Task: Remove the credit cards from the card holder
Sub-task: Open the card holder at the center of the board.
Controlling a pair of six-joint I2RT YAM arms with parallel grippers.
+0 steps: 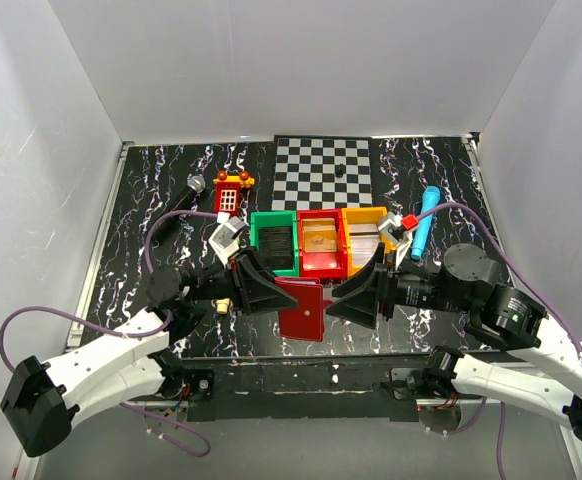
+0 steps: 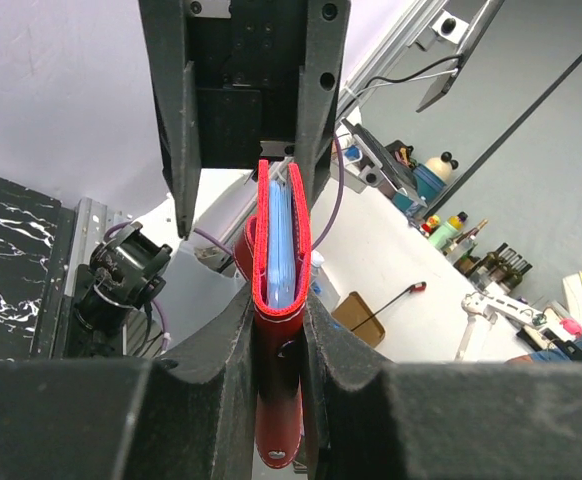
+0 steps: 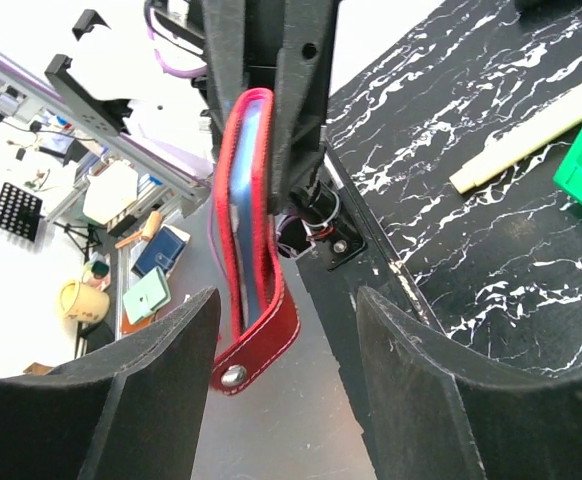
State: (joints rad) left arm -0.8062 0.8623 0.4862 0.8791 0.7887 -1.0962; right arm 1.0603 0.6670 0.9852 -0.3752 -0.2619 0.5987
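The left gripper (image 1: 274, 290) is clenched on the card holder (image 1: 303, 308): in the left wrist view its two black fingers (image 2: 211, 400) press both red faces of the closed case, which stands edge-on between them with pale bluish sleeves showing inside the fold. Whether any card sits in those sleeves cannot be told. The right gripper (image 1: 339, 298) is released, with its fingers (image 3: 161, 390) spread wide. In its own view the holder hangs in the gap, and the red tab (image 3: 239, 372) with its metal snap is just beside the left-hand finger, with no clamping visible. From above, the holder is held over the near edge of the black marbled table (image 1: 141, 215), with the left gripper at its 9 o'clock and the right gripper at its 3 o'clock. At its 12 o'clock stand three bins in a row: the green bin (image 1: 257, 243) holds a dark card (image 1: 275, 240), the red bin (image 1: 323, 264) a tan-orange card (image 1: 321, 238), and the yellow bin (image 1: 352, 262) a pale grey card (image 1: 365, 240). A checkerboard mat (image 1: 323, 168) lies at 12 o'clock of the bins.
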